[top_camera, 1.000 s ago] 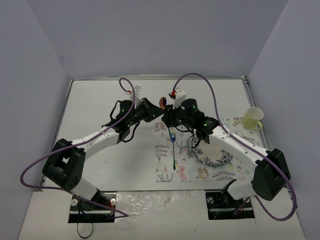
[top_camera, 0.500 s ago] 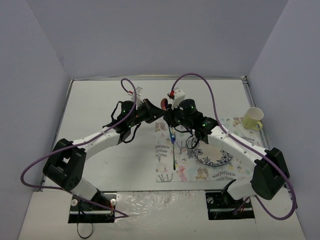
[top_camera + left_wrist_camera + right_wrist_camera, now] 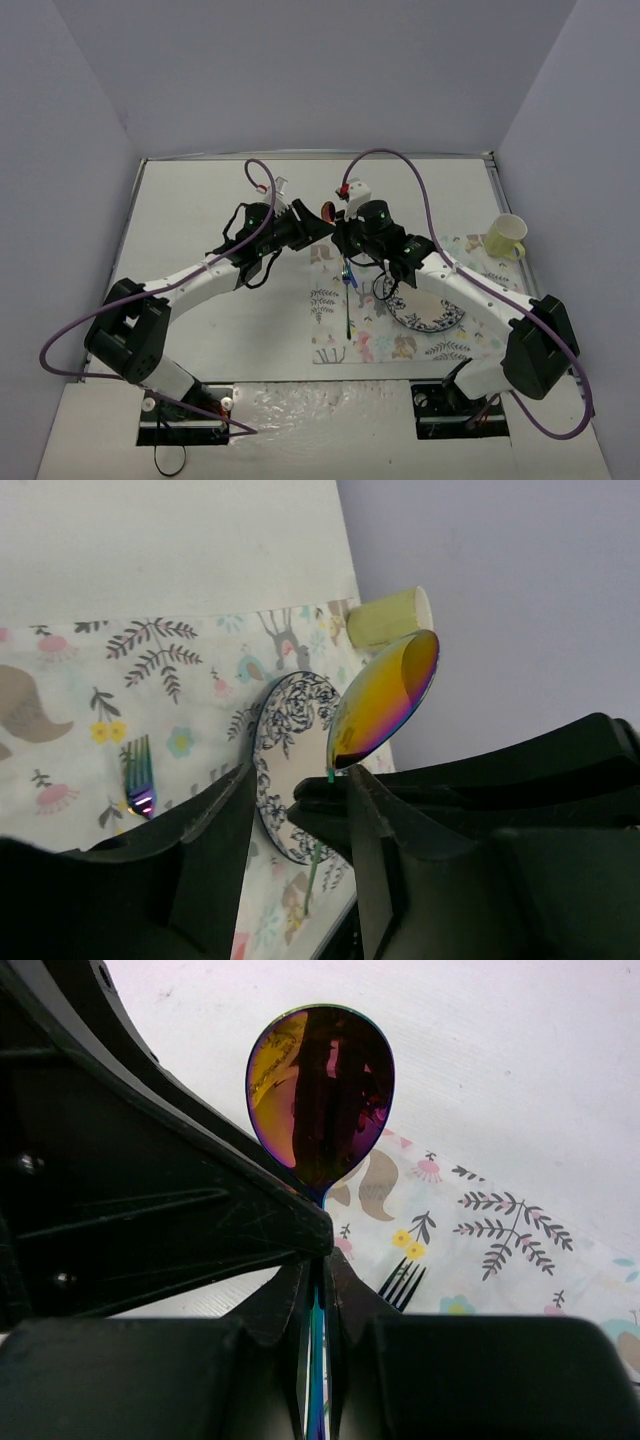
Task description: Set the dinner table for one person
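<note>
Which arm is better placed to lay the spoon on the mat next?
Right. The right tool is shut on the spoon; the left tool stands open, not gripping it.

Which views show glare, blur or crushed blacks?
Right wrist: spoon bowl is sharp but mirrors dark shapes; the black fingers in front lose all detail. Left wrist: rainbow sheen on the spoon, dark foreground soft-edged. Top: flat, even light, no hard shadows.
</note>
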{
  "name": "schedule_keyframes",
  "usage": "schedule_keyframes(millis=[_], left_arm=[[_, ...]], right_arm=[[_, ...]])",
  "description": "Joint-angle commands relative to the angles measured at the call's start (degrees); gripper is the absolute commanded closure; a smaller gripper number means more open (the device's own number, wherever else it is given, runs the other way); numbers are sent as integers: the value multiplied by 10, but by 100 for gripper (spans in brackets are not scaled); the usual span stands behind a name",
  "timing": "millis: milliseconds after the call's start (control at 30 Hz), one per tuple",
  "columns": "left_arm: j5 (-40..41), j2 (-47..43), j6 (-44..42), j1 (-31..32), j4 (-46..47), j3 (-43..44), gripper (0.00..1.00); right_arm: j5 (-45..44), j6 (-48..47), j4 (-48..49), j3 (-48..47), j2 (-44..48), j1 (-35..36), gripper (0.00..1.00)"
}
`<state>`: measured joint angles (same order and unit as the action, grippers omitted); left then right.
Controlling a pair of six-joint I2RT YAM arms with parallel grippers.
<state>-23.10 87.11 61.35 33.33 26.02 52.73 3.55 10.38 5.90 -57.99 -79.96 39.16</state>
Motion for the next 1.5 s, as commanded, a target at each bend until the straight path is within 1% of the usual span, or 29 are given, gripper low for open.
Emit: schedule_keyframes(millis=[0,33,67,133,233,333,433,467,500,567,633,767,800,833,933,1000,1067,1133,1233,1333,1467], left_arm=[[27,-62,-54,3,-40,29,53],[32,-68,-60,3,-50,31,48],[37,-75,-66,3,-57,31,47],[52,-97,-82,3,-93,35,38],[75,-130,-111,2,-137,42,31],[97,-161,-136,1,-183,50,26],[137,-194,-192,-2,-300,82,22],[142,-202,-208,-2,-317,86,21],[155,-211,-229,-5,-346,95,20],[198,-231,-278,-10,-444,125,18],[225,-251,-315,-21,-520,144,16],[218,-296,-371,-59,-588,143,12],[215,-305,-382,-69,-602,141,12],[211,-317,-390,-83,-609,137,11],[192,-339,-412,-112,-615,114,10],[190,-355,-424,-126,-611,98,9],[196,-364,-430,-130,-608,81,8],[198,-369,-436,-132,-604,70,6],[211,-377,-441,-138,-595,47,3],[198,-376,-445,-149,-600,40,3],[201,-382,-444,-150,-604,32,3]], right_arm=[[-25,1,23,7,36,5,100],[-27,1,21,11,39,4,100],[-29,-1,20,15,41,4,100],[-33,-4,18,30,48,2,100],[-36,-11,5,43,58,-5,100],[-51,-20,-11,51,63,-19,100],[-47,-39,-49,49,71,-47,100],[-46,-41,-54,49,75,-56,100],[-45,-45,-64,47,83,-75,100],[-40,-55,-99,39,103,-121,100],[-29,-75,-128,28,122,-160,100],[-44,-129,-175,2,144,-216,100],[-27,-141,-186,-5,145,-248,100],[-9,-150,-202,-11,144,-278,100],[9,-196,-233,-33,141,-331,100],[21,-229,-255,-40,138,-379,100],[17,-260,-261,-32,142,-405,100],[14,-290,-267,-20,144,-415,100],[23,-331,-267,22,151,-431,100],[49,-358,-256,68,161,-448,100],[68,-377,-226,122,178,-505,100]])
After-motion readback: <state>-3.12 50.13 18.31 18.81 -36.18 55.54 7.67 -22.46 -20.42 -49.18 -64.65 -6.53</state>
